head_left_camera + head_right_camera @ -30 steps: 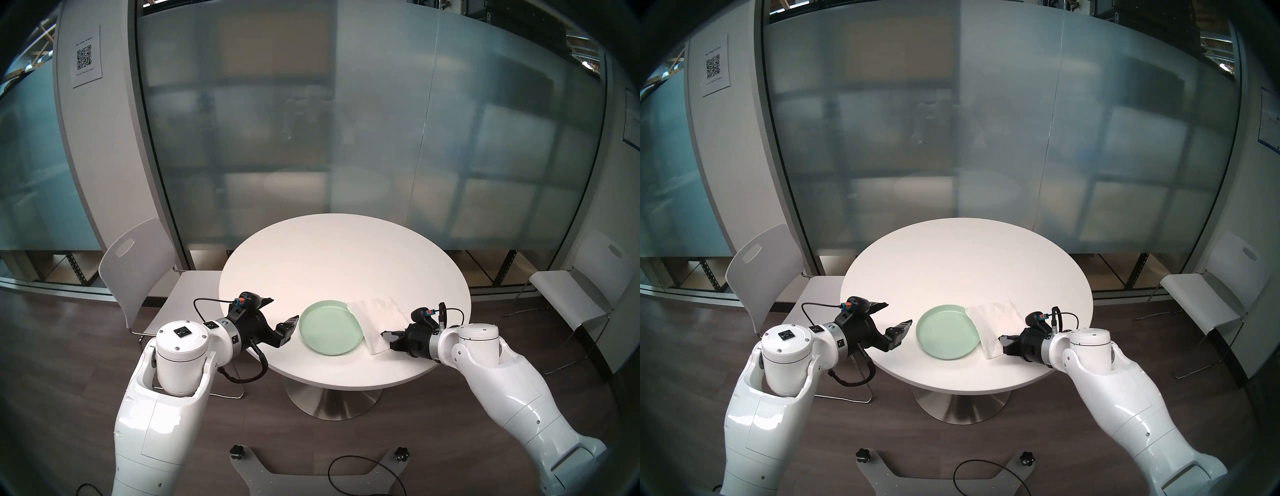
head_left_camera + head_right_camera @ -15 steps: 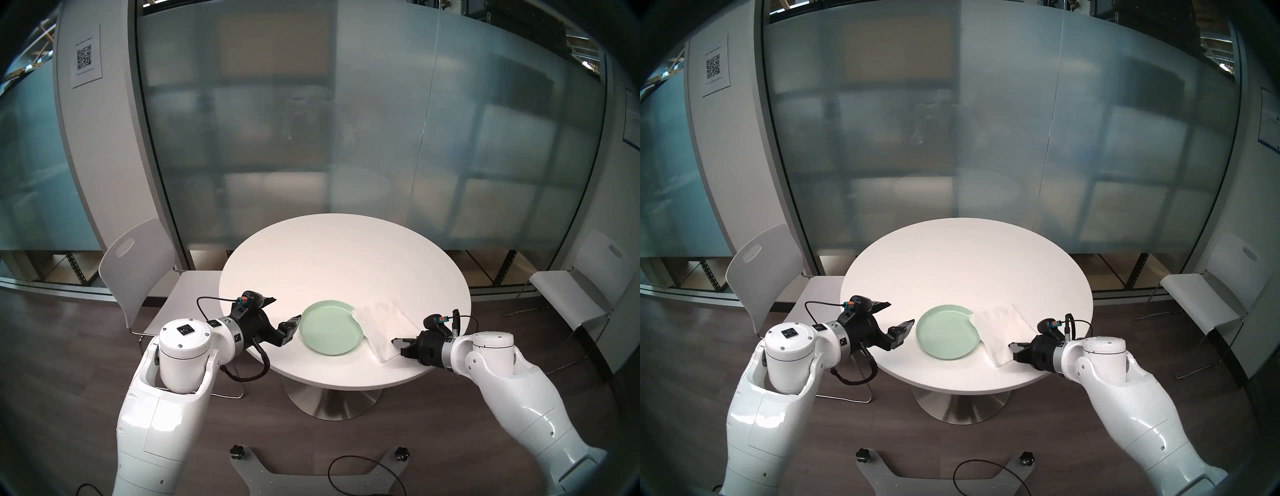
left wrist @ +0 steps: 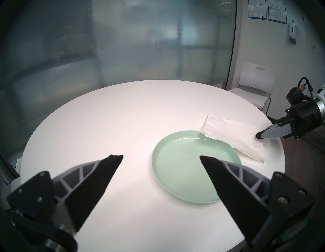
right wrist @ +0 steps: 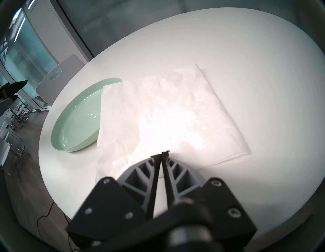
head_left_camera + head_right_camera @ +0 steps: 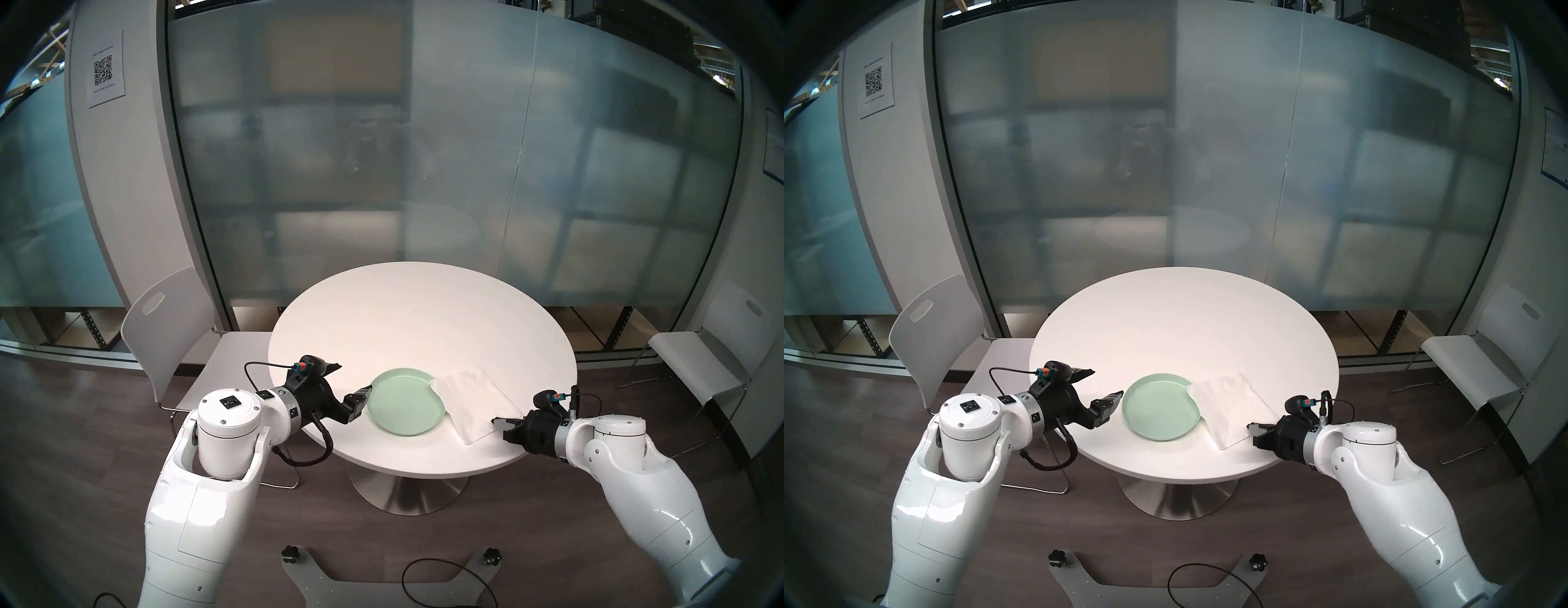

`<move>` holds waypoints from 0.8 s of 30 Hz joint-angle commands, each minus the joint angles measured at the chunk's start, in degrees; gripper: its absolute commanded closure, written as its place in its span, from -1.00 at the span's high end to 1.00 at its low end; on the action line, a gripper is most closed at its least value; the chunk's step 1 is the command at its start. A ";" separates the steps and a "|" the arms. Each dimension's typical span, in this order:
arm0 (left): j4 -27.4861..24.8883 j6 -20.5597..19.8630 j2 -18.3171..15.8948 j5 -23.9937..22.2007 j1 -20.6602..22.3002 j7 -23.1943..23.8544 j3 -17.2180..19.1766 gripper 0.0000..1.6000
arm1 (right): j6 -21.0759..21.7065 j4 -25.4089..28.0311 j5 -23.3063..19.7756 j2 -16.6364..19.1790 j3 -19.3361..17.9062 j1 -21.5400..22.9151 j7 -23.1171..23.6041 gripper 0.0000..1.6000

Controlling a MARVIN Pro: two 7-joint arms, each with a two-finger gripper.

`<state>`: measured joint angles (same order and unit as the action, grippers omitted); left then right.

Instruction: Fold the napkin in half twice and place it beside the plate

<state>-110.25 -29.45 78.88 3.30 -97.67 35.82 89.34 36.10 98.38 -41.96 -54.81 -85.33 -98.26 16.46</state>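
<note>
The pale green plate (image 5: pixel 401 403) (image 5: pixel 1157 409) (image 3: pixel 188 167) (image 4: pixel 75 121) lies near the front of the white round table (image 5: pixel 424 318). To its right lies the napkin (image 5: pixel 473 401) (image 5: pixel 1229 407) (image 3: pixel 232 132) (image 4: pixel 167 109), a folded white sheet. Its left corner overlaps the plate's right rim. My right gripper (image 5: pixel 495 421) (image 5: pixel 1249 425) (image 3: pixel 258 136) (image 4: pixel 163 152) is shut, with its tip low at the napkin's right edge and nothing seen pinched. My left gripper (image 5: pixel 354 378) (image 5: pixel 1107 382) (image 3: pixel 161 156) hangs open and empty just left of the plate's rim.
A white chair (image 5: pixel 169 322) stands off the table's left side. Another chair (image 5: pixel 695 361) stands to the right. A frosted glass wall runs behind the table. On the floor in front are a black cable (image 5: pixel 449 581) and a grey base plate (image 5: pixel 339 590).
My right gripper drew back to the right. The napkin slid with it at first, baring more of the plate, then stayed still. My left gripper edged closer to the plate.
</note>
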 commanded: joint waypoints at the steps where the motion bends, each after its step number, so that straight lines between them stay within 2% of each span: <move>1: -1.63 -0.17 -0.15 0.14 0.36 -0.17 0.27 1.00 | -2.16 3.60 -0.25 -0.20 -0.82 1.87 1.23 -0.35; 5: -1.87 -0.30 -0.21 0.20 0.14 -0.21 0.31 1.00 | -3.48 2.19 1.19 -0.76 0.39 3.97 0.92 -0.36; 14: -2.41 -0.29 0.02 0.19 -0.40 -0.50 0.33 1.00 | -5.12 -5.70 5.55 -3.75 6.82 10.78 1.05 -0.40; 19: -2.85 -0.36 -0.15 0.11 -1.13 -0.89 0.93 1.00 | -5.75 -8.74 6.84 -5.24 7.89 12.79 1.83 -0.40; 24: -3.09 -0.41 -0.08 0.03 -1.45 -1.24 1.17 1.00 | -5.25 -10.89 7.35 -4.88 9.38 14.13 3.27 -0.40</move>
<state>-111.69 -29.59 78.81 3.32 -98.88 34.72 90.27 31.23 88.45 -34.81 -58.98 -76.84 -88.35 18.26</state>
